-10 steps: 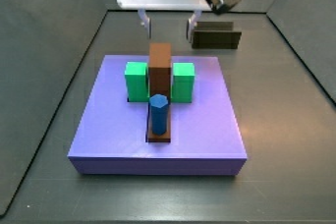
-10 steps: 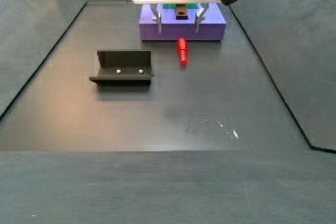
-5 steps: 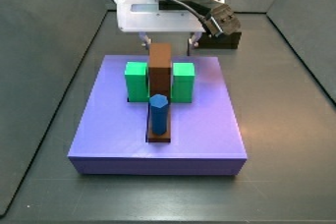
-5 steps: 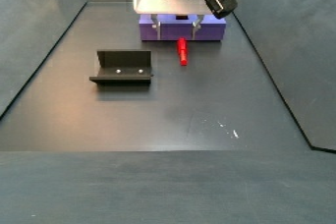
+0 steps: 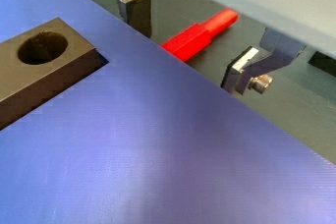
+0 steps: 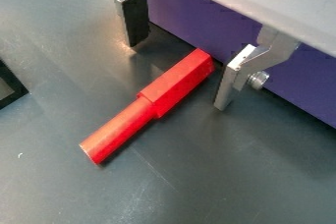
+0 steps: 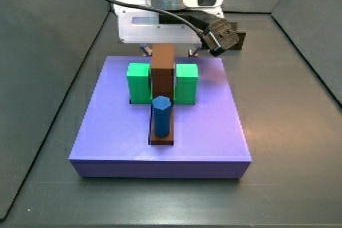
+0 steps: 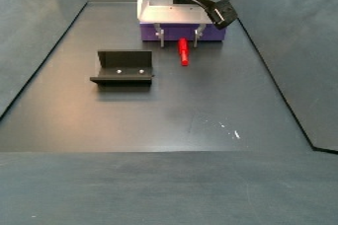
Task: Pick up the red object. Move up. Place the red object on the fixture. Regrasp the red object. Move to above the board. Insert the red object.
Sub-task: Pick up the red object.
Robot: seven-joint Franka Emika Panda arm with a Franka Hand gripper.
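Over the last second the gripper [image 6: 178,64] has come down at the edge of the board [image 5: 157,159], and its open jaws now straddle the red object [image 6: 147,106] lying on the grey floor there, so the pick-up looks imminent.

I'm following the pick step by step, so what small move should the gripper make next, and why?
Probably close. The gripper is open and low beside the board, its fingers straddling the thicker end of the red object, which lies flat on the floor. If the pads are not yet level with it, ease down slightly first.
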